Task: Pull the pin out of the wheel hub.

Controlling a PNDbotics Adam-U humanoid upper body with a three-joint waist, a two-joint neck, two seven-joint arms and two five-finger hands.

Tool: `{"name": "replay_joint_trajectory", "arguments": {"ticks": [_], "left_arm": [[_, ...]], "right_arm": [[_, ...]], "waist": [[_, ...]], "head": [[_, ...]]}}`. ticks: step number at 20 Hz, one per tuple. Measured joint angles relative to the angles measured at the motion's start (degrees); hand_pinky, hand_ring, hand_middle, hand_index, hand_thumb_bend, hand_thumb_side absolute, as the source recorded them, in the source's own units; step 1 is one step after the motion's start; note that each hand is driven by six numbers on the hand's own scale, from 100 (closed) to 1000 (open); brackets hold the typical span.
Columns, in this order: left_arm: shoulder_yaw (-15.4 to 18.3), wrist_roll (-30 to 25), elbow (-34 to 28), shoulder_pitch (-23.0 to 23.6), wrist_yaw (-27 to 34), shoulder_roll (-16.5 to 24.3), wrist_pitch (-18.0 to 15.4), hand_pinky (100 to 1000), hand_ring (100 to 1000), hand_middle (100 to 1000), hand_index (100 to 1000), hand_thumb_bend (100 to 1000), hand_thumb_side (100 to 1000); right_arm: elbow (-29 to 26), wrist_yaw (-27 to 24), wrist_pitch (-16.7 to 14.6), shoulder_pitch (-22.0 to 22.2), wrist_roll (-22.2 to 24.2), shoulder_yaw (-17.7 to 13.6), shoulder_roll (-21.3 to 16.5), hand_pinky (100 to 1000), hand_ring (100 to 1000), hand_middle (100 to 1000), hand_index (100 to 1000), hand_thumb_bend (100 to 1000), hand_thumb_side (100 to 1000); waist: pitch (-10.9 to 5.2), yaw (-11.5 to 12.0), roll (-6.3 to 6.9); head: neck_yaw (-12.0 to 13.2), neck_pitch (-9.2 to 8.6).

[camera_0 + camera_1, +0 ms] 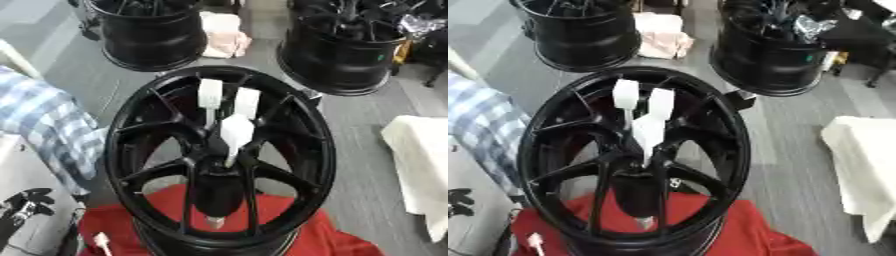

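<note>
Big black multi-spoke alloy wheel (118, 145) lying centre of scene on a red cloth (332, 240), open face up; spokes meeting at the dark hub (206, 166) approx mid-wheel.

White three-block part sitting in that hub; right hand out of view. Blocks standing apart: two towards the far side, side by side w/ a gap, third block lower, sitting on the hub centre.

Pin itself not clearly made out. Thin pale streak (230, 159) running near-wards from the lower block at hub centre, prob. the pin, or part of the block. If the pin, then directly under the blocks, long axis roughly along the wheel's axle line, i.e. up out of the hub. Small pale stub (214, 220) at near side of hub also unidentified.

Judgement: next needs fingers closing round whatever sits at hub centre, then a pull straight along that axis, not sideways into the spokes.

Dark shape at lower left, prob. the left hand (26, 202), well apart from the hub, close to the near edge; state not readable.

Small white object (101, 243) on cloth, near left
</note>
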Motion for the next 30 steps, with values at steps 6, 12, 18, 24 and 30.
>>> {"name": "replay_joint_trajectory", "arguments": {"ticks": [6,12,18,24,30], "left_arm": [[-0.2,-0.4,-0.1,0.1,-0.2,0.0,0.1,771,577,603,798,100,687],[-0.4,-0.6,-0.1,0.1,-0.2,0.0,-0.1,771,577,603,798,100,687],[-0.7,-0.8,-0.1,0.1,-0.2,0.0,-0.3,771,578,603,798,100,687],[-0.7,-1.0,-0.3,0.0,-0.3,0.0,-0.2,772,578,603,798,100,687],[-0.7,-1.2,-0.3,0.0,-0.5,0.0,-0.1,773,578,603,798,100,688]], "right_arm": [[7.1,4.5,-0.1,-6.9,10.6,4.7,7.7,839,877,881,943,201,565],[16.7,12.5,-2.6,-9.9,15.7,6.0,15.8,841,881,880,942,210,569],[24.7,18.4,-5.6,-10.7,15.8,5.3,21.2,842,884,882,945,219,558],[28.8,22.2,-7.8,-11.1,16.4,5.1,24.5,839,881,880,949,229,550],[30.2,24.2,-9.2,-11.3,18.1,5.1,26.2,837,878,875,951,244,550]], "waist": [[-0.28,0.0,-0.14],[-0.28,0.4,0.02],[-0.28,0.7,0.22],[-0.28,0.9,0.22],[-0.28,1.1,0.22]], "head": [[-0.2,0.03],[-1.1,0.06],[-1.8,0.06],[-2.2,0.05],[-2.6,0.04]]}}
